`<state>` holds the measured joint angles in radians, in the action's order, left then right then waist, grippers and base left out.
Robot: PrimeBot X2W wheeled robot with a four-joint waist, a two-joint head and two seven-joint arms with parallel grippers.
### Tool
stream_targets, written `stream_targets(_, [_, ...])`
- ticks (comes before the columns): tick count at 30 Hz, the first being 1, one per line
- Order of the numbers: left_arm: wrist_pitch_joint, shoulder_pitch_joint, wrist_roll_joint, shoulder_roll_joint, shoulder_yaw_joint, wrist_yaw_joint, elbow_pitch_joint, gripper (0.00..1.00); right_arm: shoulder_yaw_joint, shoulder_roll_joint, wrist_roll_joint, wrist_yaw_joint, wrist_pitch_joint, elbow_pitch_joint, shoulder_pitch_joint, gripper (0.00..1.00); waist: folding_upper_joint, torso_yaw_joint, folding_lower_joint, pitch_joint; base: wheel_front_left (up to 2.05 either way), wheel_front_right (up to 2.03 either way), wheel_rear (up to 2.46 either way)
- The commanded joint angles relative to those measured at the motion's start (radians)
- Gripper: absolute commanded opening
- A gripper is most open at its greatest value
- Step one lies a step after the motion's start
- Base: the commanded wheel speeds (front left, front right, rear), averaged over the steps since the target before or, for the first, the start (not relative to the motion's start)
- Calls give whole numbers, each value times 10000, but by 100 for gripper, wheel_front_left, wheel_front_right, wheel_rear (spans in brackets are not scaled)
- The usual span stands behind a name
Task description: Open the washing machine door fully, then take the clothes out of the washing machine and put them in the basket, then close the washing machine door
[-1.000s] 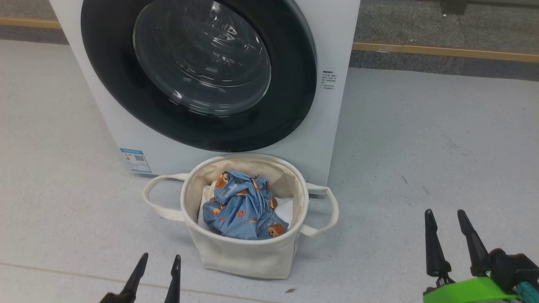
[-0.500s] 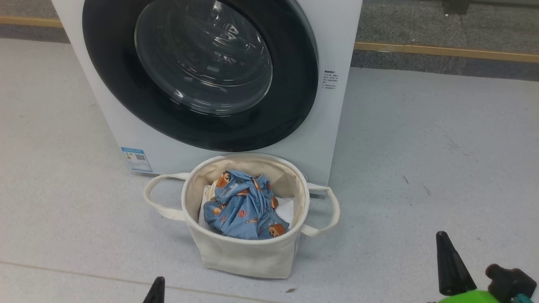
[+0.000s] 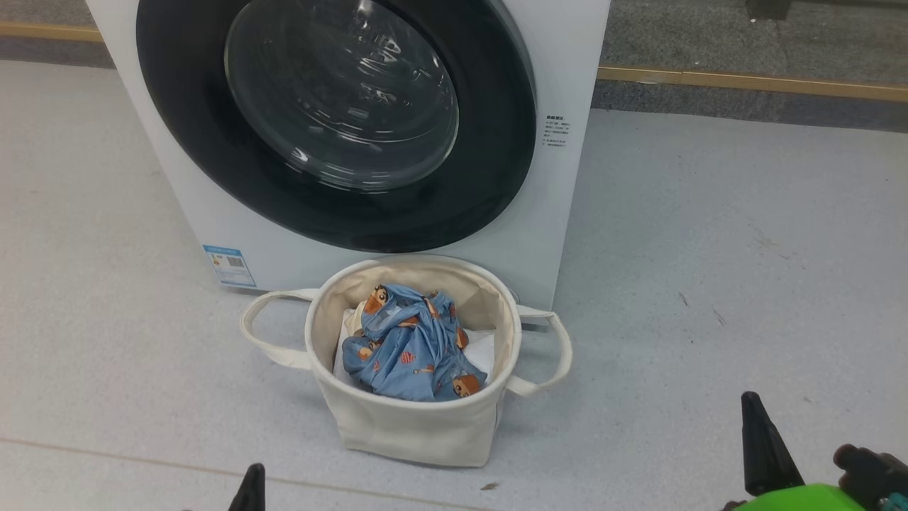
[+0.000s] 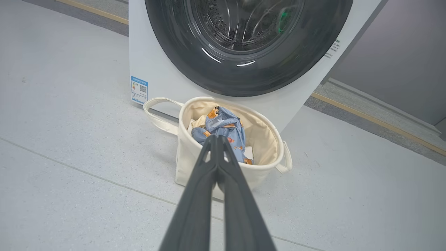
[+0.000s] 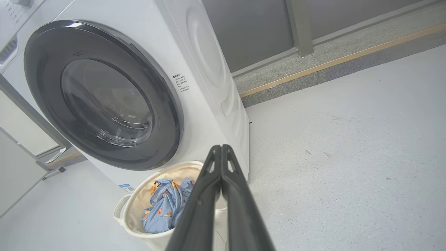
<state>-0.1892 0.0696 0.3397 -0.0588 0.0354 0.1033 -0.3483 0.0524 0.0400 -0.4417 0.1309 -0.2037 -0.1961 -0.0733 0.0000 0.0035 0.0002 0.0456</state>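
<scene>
The washing machine (image 3: pixel 567 64) stands on the floor with its door (image 3: pixel 333 128) shut flat against the front, black rim around a clear glass bowl. Right before it sits the cream basket (image 3: pixel 415 426) with the blue bear-print clothes (image 3: pixel 408 348) bunched inside. My left gripper (image 3: pixel 250 486) pokes up at the bottom edge, shut with nothing held; in its wrist view the fingers (image 4: pixel 216 139) meet at the tip, short of the basket (image 4: pixel 264 170). At the lower right my right gripper (image 3: pixel 755 408) is also shut and empty, its fingers (image 5: pixel 220 150) pressed together, apart from the basket (image 5: pixel 139 230).
A plain white sheet (image 3: pixel 482 351) lies under the clothes in the basket. Pale grey floor (image 3: pixel 709 248) spreads to the right of the machine, ending at a wooden strip (image 3: pixel 752 81) along the back. A grey panel on a stand (image 5: pixel 21 167) is to the machine's left.
Both grippers have closed from open and dropped lower in the head view. The door, basket and clothes have stayed put.
</scene>
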Motion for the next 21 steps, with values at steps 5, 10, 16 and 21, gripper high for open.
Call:
stream_targets(5, [175,-556,815,-1,-228,58,416,0,61,56,-765,0,206,255,541,0,0,-2,-2,-26,0,0,0])
stream_targets(10, [320,-617,1426,4,-291,69,448,0,84,63,-1330,0,354,217,606,0,0,-4,-2,-50,0,0,0])
stream_targets(16, [495,-692,2155,9,-368,82,486,0,112,70,-2004,-1,532,171,684,0,0,-6,-2,-78,0,0,0])
stream_targets(21, [612,-742,2644,13,-420,91,512,0,132,74,-2455,-1,651,141,736,0,0,-7,-2,-97,0,0,0])
